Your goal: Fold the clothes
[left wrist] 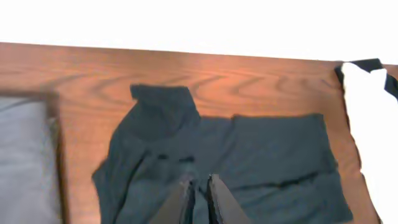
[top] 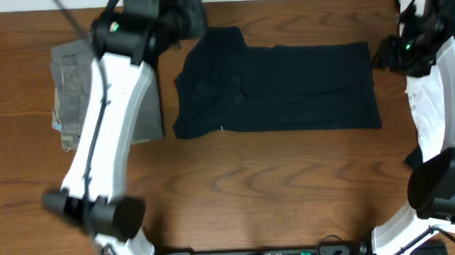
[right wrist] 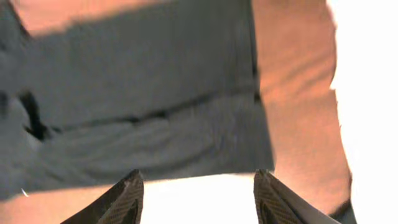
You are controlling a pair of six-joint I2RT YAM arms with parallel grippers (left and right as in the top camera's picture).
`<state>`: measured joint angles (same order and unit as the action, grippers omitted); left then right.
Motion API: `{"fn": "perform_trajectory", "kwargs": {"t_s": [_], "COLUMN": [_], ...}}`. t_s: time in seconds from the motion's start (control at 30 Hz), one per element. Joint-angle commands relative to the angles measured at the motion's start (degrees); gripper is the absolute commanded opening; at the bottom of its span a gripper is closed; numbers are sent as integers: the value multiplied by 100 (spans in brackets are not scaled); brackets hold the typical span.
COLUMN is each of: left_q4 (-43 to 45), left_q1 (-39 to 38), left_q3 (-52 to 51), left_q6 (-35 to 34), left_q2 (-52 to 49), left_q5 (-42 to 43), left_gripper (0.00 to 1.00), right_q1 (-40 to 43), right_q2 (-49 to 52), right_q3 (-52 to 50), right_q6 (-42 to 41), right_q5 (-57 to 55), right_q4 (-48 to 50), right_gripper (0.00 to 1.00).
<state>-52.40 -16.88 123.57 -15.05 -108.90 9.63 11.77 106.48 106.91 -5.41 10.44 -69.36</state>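
The black T-shirt lies flat across the middle of the table as a wide band, one sleeve sticking out at its far left corner. My left gripper hangs high by that corner. In the left wrist view it is shut, with only a thin slit between its fingers and the shirt lying below them. My right gripper is beside the shirt's right edge. In the right wrist view it stands open and empty, the shirt's edge just ahead of the tips.
Folded grey-green trousers lie left of the shirt, partly under my left arm; they also show in the left wrist view. A white garment with small dark print lies at the table's right end, under my right arm.
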Motion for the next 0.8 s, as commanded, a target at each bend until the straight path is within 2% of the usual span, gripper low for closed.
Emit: {"fn": "perform_trajectory", "kwargs": {"t_s": [0.0,0.23,0.57,0.77], "left_q4": [164,1386,1530,1563], "left_q1": [59,94,101,101], "left_q3": [584,706,704,699], "left_q6": [105,85,90,87], "left_q2": [-855,-2203,-3508,-3963], "left_q5": [-136,-136,-647,-761], "left_gripper": [11,11,11,11], "right_q1": [26,9,-149,-188], "right_q2": [-68,131,1611,2380], "right_q3": [535,621,621,621], "right_q6": [74,76,466,964], "right_q5": [9,11,11,9], "right_q4": [175,1266,2406,2839], "right_gripper": [54,53,45,48]}}
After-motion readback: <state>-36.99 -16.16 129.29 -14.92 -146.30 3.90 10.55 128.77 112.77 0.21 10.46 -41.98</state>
